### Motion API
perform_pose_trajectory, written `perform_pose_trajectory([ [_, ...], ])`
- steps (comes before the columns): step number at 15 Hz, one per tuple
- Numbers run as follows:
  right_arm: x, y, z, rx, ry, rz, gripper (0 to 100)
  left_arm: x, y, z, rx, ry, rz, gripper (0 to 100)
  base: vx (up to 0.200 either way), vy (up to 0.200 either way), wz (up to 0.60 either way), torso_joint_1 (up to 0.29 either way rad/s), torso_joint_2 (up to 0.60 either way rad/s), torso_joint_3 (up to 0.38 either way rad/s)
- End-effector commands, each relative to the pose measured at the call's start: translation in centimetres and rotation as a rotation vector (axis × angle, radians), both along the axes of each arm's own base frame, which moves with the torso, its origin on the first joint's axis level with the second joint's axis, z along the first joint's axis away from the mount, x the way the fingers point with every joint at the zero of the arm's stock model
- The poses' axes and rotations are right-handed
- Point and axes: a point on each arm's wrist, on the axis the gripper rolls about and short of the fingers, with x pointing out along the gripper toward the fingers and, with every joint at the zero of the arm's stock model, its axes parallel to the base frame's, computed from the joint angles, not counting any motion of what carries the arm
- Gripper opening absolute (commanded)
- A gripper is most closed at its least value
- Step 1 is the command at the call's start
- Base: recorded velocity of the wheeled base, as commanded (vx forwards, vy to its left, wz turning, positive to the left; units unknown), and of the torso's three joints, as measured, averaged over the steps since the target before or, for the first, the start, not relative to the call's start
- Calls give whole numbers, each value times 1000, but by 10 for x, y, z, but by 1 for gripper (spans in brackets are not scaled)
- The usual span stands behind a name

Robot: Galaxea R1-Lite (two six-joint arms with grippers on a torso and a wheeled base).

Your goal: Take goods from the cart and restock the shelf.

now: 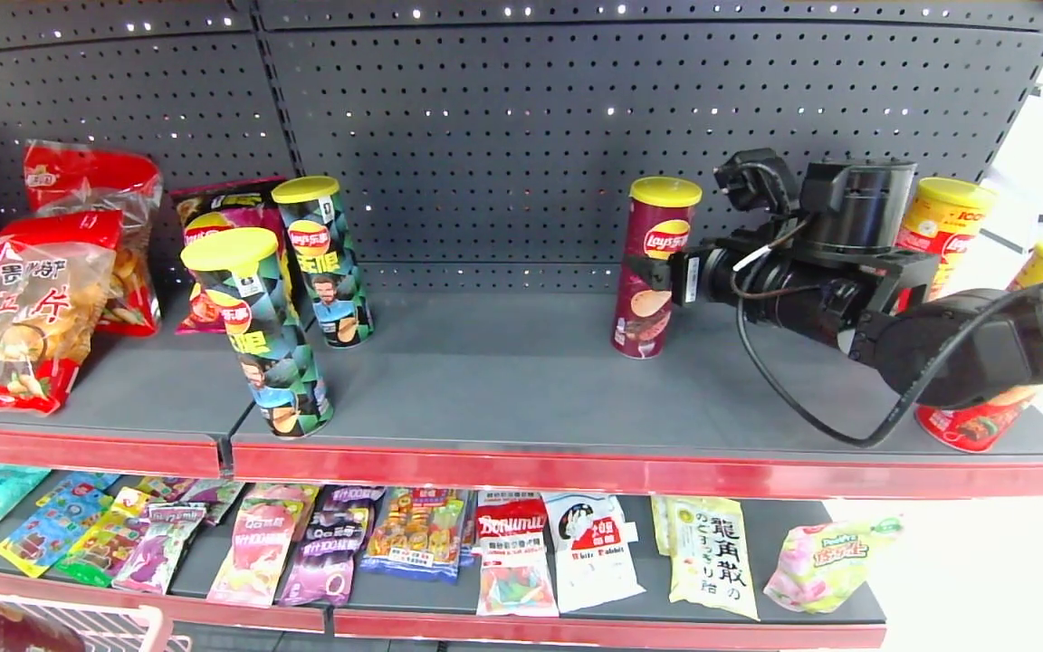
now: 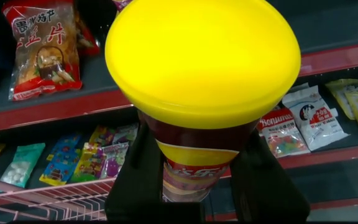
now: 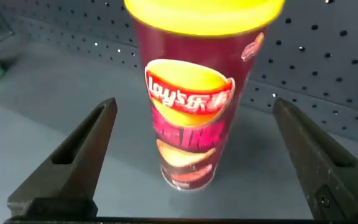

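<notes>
A maroon chip can (image 1: 654,268) with a yellow lid stands upright on the grey upper shelf (image 1: 503,380). My right gripper (image 1: 666,274) comes in from the right at mid-can height. In the right wrist view it (image 3: 194,109) is open, with the can (image 3: 191,118) between its spread fingers (image 3: 82,152) and clear of both. In the left wrist view my left gripper (image 2: 194,183) is shut on another can (image 2: 197,93), which has a yellow lid and a maroon body. It is held upright in front of the shelves.
Two green cans (image 1: 261,333) (image 1: 322,261) and snack bags (image 1: 33,308) fill the shelf's left part. Red and yellow cans (image 1: 945,226) (image 1: 974,424) stand behind my right arm. Candy bags (image 1: 512,552) lie on the lower shelf. The pink cart rim (image 2: 42,198) is below left.
</notes>
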Motion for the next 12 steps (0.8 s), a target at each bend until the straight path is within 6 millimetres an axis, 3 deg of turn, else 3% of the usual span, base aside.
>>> perform_pose_trajectory([
  [1, 14, 6, -2, 10, -8, -16, 100, 0, 0, 0, 0, 2, 0, 0, 0, 0, 0, 0, 0, 0],
  [11, 36, 24, -4, 36, -37, -56, 100, 0, 0, -3, -1, 10, -2, 0, 0, 0, 0, 0, 0, 0],
  [12, 37, 25, -6, 36, -36, -58, 0, 1, 0, -4, -3, 13, -2, 0, 0, 0, 0, 0, 0, 0],
])
